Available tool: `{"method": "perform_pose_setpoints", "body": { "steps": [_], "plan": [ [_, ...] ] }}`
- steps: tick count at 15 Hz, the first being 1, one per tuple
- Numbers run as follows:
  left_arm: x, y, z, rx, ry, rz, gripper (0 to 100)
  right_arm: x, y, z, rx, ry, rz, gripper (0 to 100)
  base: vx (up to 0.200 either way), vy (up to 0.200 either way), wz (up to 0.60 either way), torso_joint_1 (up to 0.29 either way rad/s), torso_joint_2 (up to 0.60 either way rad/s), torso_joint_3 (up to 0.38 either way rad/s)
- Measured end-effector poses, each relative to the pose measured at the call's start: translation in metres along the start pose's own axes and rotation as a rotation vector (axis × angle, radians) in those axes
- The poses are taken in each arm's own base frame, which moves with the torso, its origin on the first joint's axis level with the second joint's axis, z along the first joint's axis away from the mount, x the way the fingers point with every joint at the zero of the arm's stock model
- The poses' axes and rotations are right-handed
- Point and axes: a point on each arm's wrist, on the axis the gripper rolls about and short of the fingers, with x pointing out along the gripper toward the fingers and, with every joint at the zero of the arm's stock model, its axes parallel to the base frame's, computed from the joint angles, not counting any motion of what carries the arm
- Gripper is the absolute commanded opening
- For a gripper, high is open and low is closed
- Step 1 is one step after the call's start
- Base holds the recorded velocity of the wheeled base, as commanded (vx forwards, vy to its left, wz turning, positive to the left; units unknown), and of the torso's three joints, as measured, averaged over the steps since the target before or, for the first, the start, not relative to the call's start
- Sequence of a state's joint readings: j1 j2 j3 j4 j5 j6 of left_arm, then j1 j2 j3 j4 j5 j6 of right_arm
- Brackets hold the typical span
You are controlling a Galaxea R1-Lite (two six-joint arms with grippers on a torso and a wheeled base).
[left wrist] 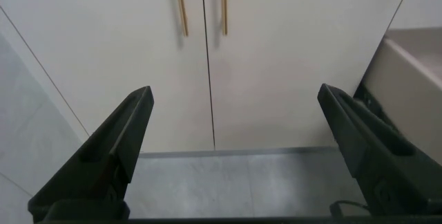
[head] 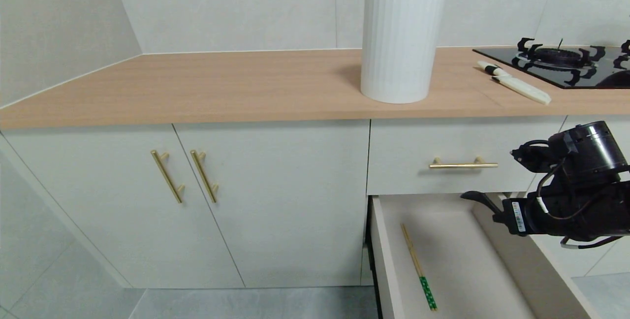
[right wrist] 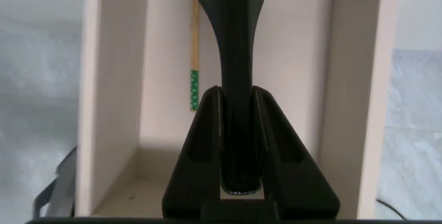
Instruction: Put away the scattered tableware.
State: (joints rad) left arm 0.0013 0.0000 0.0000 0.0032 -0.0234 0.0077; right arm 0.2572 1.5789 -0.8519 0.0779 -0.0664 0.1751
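Nearest, the open drawer (head: pixel 381 250) holds chopsticks (head: pixel 417 266) lying flat on its floor. The right gripper (head: pixel 473 196) hangs over the drawer's back end, closed on a black spoon. The left gripper (left wrist: pixel 235 96) is spread wide, facing the cupboard doors (head: pixel 246 201). Farther off, a knife (head: pixel 514 82) lies on the wooden desk (head: pixel 221 82) just beside the stove (head: pixel 556 63), to the right of a tall white jar (head: pixel 401 46), below a tiled wall. Lying so flat, the knife may well slip from a pinch and skid toward the stove
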Motion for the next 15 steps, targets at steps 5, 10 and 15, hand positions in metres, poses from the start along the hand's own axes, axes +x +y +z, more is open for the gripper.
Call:
{"method": "perform_pose_setpoints", "body": {
  "steps": [5, 10, 15],
  "plan": [
    [0.0, 0.0, 0.0, 0.0, 0.0, 0.0, 100, 0.001, 0.0, 0.0, -0.003, 0.004, 0.0, 0, 0.0, 0.0, 0.0, -0.028, 0.16, 0.112],
    [0.0, 0.0, 0.0, 0.0, 0.0, 0.0, 100, 0.01, 0.001, 0.001, -0.005, 0.008, 0.0, 0, 0.0, 0.0, 0.0, 0.0, 0.0, 0.0],
    [0.0, 0.0, 0.0, 0.0, 0.0, 0.0, 100, 0.058, 0.003, -0.002, -0.006, 0.022, -0.012, 0, 0.0, 0.0, 0.0, 0.0, 0.0, 0.0]
  ]
}}
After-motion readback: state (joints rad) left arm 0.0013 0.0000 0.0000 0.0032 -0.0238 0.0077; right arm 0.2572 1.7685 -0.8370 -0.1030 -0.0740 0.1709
